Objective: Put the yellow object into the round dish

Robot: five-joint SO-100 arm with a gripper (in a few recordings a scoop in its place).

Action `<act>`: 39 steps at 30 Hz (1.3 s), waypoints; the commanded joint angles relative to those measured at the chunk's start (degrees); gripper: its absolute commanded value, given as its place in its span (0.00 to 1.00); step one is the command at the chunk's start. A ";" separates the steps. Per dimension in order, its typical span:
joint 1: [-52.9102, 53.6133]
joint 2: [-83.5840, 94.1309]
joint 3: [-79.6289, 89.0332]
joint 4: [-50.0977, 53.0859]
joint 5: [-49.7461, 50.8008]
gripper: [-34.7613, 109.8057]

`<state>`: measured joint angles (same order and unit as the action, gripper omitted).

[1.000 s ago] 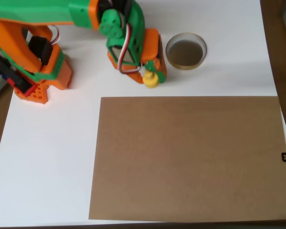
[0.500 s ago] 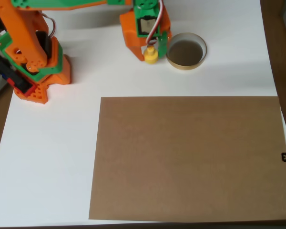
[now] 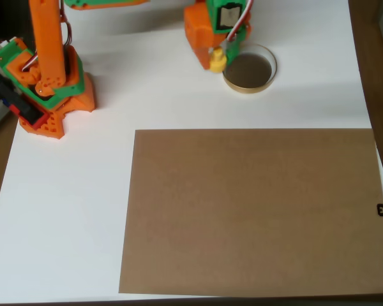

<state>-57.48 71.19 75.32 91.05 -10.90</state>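
Orange-and-green arm stretched across the top of the overhead view, tool (image 3: 219,52) pointing down, clamped on the yellow object (image 3: 217,60), a smooth plastic knobbed piece. Just right of the tool sits the round dish (image 3: 249,69), tan rim, dark inside. Below the tool, white worktop (image 3: 70,210) carries a flat brown board (image 3: 252,210).

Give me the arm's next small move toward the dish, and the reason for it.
Probably carry on a little to the right in the overhead view, then release. The gripper holds the yellow object at the left rim of the round dish, not yet over its dark inside.
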 commanded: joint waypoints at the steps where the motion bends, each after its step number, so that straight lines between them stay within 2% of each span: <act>1: -1.05 -0.26 -6.77 1.14 -1.14 0.24; 17: -0.53 -14.24 -28.04 4.92 0.00 0.24; 32: -2.29 -21.45 -36.47 7.65 1.49 0.24; 36: -2.46 -22.41 -37.35 8.09 1.49 0.31; 39: -2.46 -22.68 -37.35 8.09 1.49 0.33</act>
<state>-58.71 46.49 40.87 98.53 -9.32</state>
